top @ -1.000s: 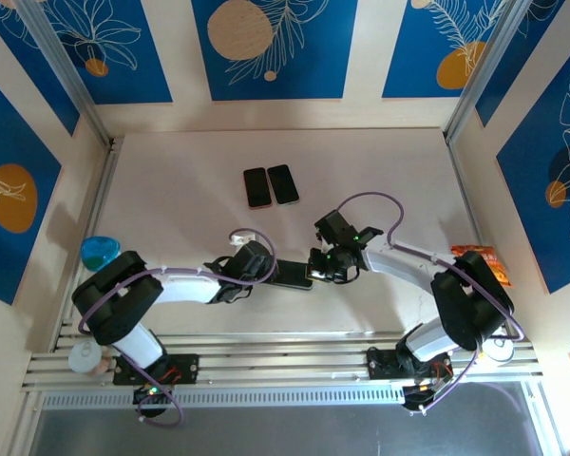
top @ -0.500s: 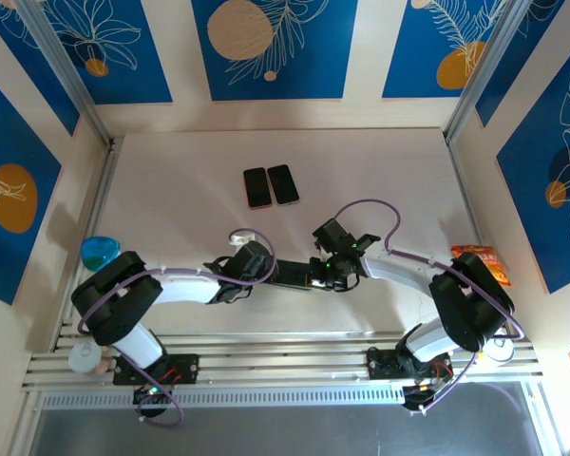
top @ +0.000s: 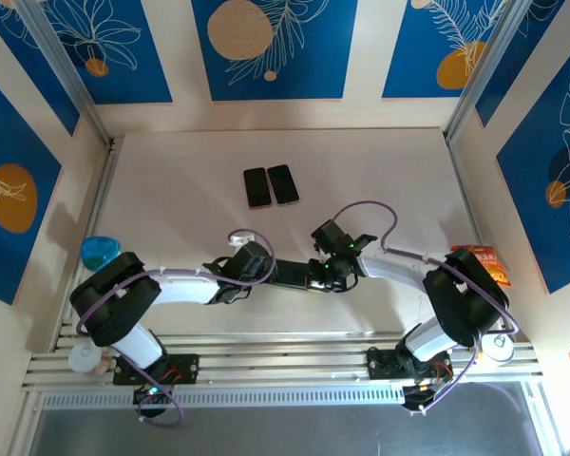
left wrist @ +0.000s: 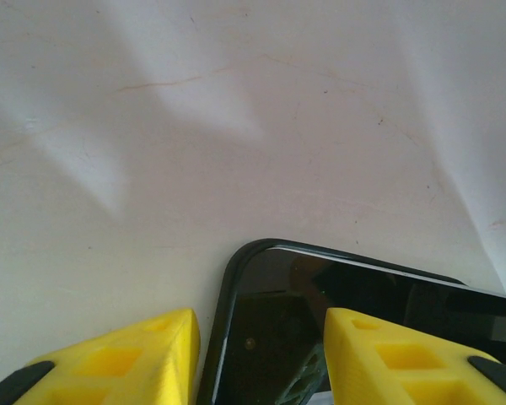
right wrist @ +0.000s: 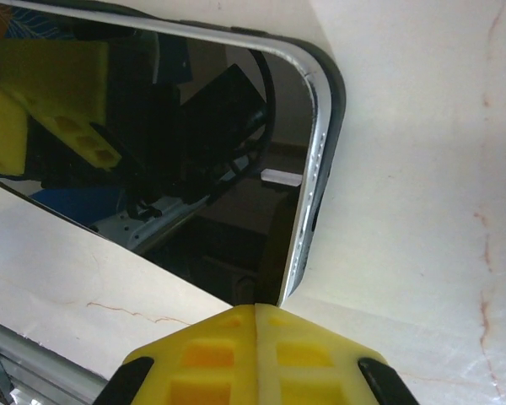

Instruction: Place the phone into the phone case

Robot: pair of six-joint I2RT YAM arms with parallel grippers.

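A black-screened phone (top: 293,275) with a silver edge (right wrist: 308,202) lies flat on the white table between the two grippers. A black phone case (right wrist: 336,93) rims its corner. In the left wrist view the phone's rounded corner (left wrist: 261,278) sits between the yellow fingers (left wrist: 143,354). My left gripper (left wrist: 260,337) is open at the phone's left end (top: 266,270); one finger is beside the rim and the other over the screen. My right gripper (right wrist: 255,316) is shut with nothing between its fingers, its tips touching the phone's right end (top: 320,275).
Two more dark phones, or cases, lie side by side at the back: a red-rimmed one (top: 256,187) and a black one (top: 283,183). A blue object (top: 100,252) sits at the left edge, an orange packet (top: 480,255) at the right. Aluminium rails (top: 266,356) cross the near edge.
My right gripper has moved down and slightly left onto the phone's right end. The left arm and the phone have stayed in place.
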